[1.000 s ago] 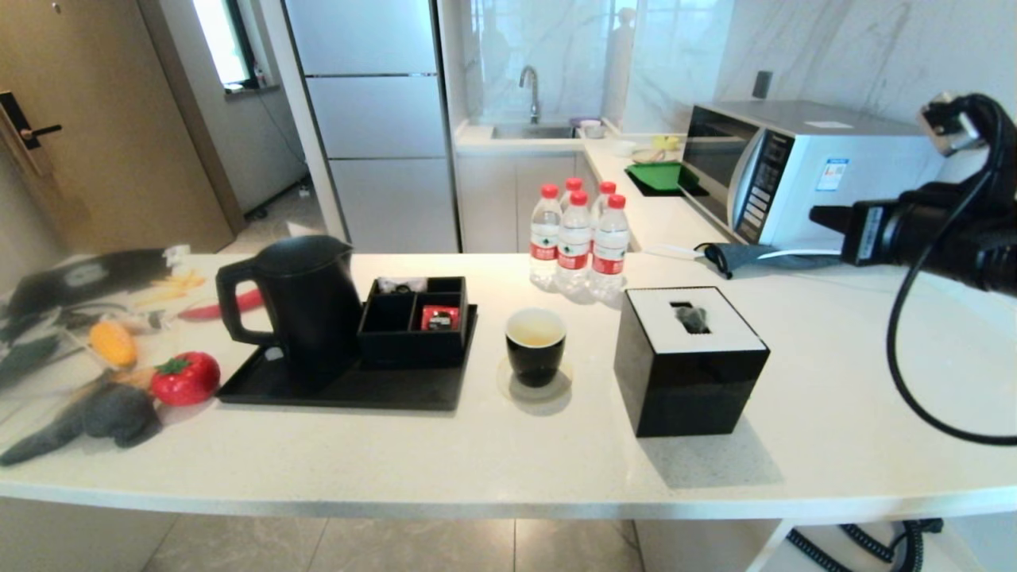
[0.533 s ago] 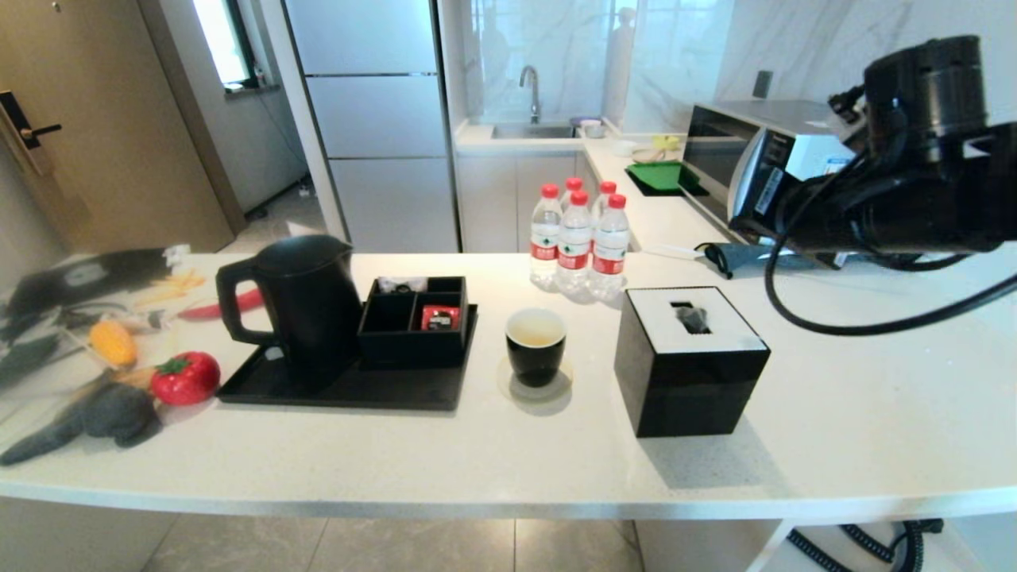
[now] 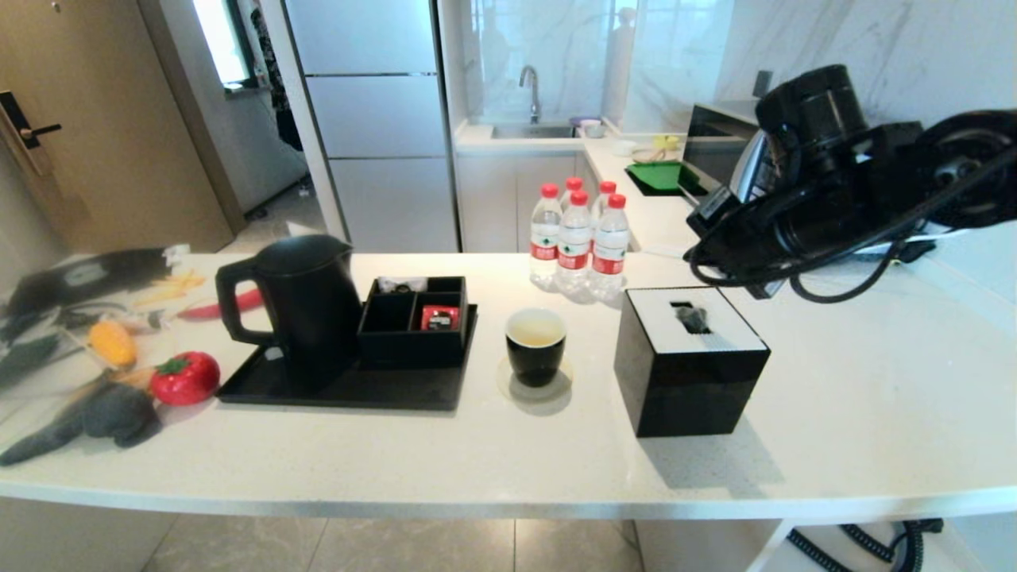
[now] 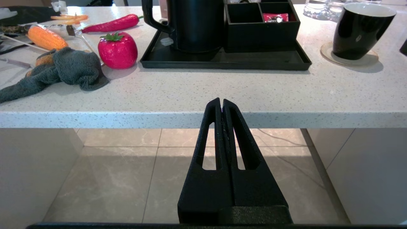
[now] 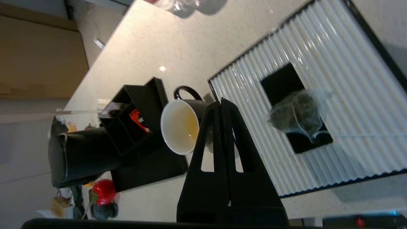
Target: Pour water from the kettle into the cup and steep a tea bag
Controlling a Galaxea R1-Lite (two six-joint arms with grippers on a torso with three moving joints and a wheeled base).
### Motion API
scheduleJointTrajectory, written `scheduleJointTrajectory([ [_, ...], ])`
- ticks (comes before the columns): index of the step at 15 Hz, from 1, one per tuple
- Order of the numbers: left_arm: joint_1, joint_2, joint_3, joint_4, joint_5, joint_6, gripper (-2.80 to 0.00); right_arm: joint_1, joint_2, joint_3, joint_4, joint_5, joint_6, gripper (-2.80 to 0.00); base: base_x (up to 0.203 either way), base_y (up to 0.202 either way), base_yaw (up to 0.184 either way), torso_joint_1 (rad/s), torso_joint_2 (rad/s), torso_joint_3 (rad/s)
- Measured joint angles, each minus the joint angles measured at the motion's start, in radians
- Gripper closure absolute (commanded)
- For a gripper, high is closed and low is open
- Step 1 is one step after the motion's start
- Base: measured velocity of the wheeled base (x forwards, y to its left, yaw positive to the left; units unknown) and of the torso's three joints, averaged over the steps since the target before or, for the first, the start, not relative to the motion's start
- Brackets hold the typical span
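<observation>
The matte black kettle (image 3: 294,302) stands on a black tray (image 3: 342,389) at the left. On a coaster at the counter's middle sits the black cup (image 3: 535,345), holding a little yellowish water (image 3: 534,332). The tea bag (image 3: 693,318) lies across the slot of the black tissue box (image 3: 687,373); in the right wrist view the tea bag (image 5: 297,114) is beside my right gripper (image 5: 221,101), which hovers shut and empty above the box edge and cup (image 5: 178,127). My left gripper (image 4: 221,101) is shut and empty, low in front of the counter edge.
A black organizer (image 3: 415,318) with a red packet (image 3: 438,318) shares the tray. Several red-capped bottles (image 3: 576,238) stand behind the cup. A toy tomato (image 3: 185,377), corn (image 3: 111,342) and a grey cloth (image 3: 103,417) lie at the left. My right arm (image 3: 826,199) covers the microwave (image 3: 715,155).
My right arm has swung in from the far right edge toward the left and now reaches over the tissue box. Nothing on the counter has moved.
</observation>
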Motion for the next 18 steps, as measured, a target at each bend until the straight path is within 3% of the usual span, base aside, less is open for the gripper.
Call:
scheduleJointTrajectory([
  [7, 0.0, 0.0, 0.0, 0.0, -0.001, 0.0, 0.0, 0.01, 0.044, -0.016, 0.127, -0.036, 0.061, 0.0, 0.0, 0.0, 0.0, 0.0, 0.0, 0.0],
  [18, 0.0, 0.0, 0.0, 0.0, 0.0, 0.0, 0.0, 0.009, 0.067, 0.019, 0.146, -0.07, 0.063, 0.0, 0.0, 0.0, 0.0, 0.0, 0.0, 0.0],
])
